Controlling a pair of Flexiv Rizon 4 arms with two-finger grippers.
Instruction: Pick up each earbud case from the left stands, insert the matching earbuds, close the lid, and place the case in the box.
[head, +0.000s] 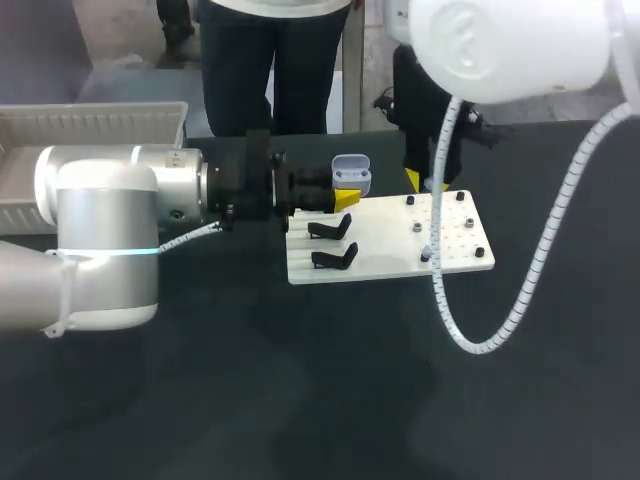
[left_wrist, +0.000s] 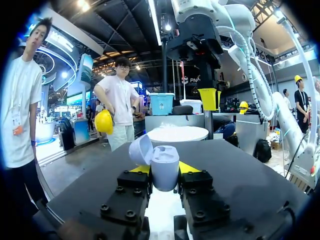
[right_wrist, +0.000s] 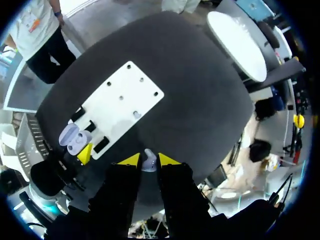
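While the left end effector (left_wrist: 164, 169) grips the open earbud case (left_wrist: 165, 162) at eleven o'clock of the white plate (head: 400, 240) — the right end effector (right_wrist: 145, 160) pinches an earbud (right_wrist: 149, 163).

Left hand (left_wrist: 164, 171) clamping earbud case (left_wrist: 165, 162), lid (left_wrist: 141, 150) apparently open

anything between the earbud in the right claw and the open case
Nothing visible does. The left claw holds the open case, lid back, and the right claw holds the earbud higher up, with open space between.
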